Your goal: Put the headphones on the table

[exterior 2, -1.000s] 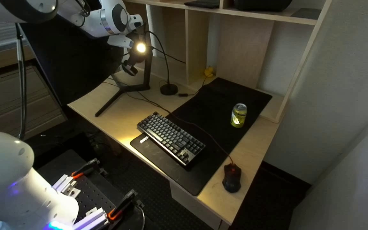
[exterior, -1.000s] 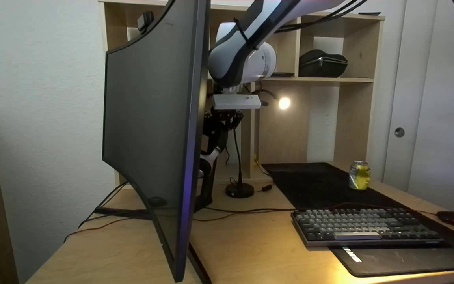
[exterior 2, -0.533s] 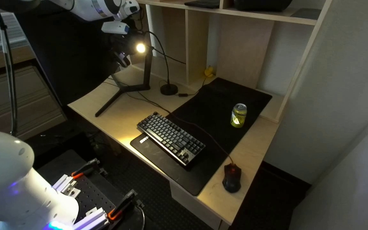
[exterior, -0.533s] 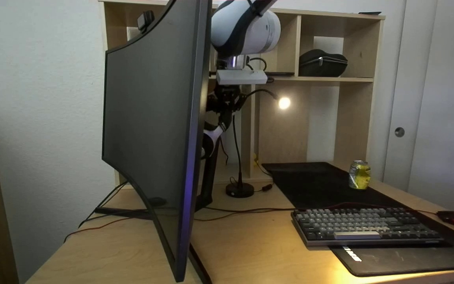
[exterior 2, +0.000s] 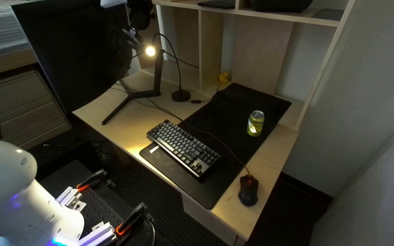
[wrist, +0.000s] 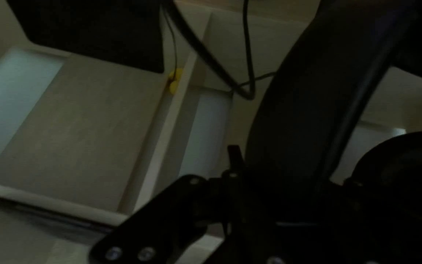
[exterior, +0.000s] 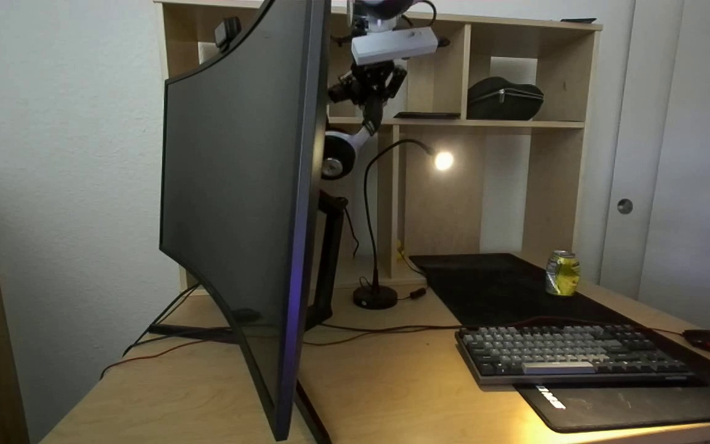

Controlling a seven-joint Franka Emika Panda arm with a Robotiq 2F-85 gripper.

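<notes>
Your black gripper [exterior: 372,100] pinches the black-and-white over-ear headphones [exterior: 342,153]. Clear the curved black monitor [exterior: 238,166], then lower onto the pale wooden counter [exterior: 392,376].

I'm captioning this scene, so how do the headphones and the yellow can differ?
The headphones are held up in the air; the yellow can stands upright on the black mat. The headphones are black and white, the yellow can has a silver top. Neither rests on the bare tabletop.
</notes>
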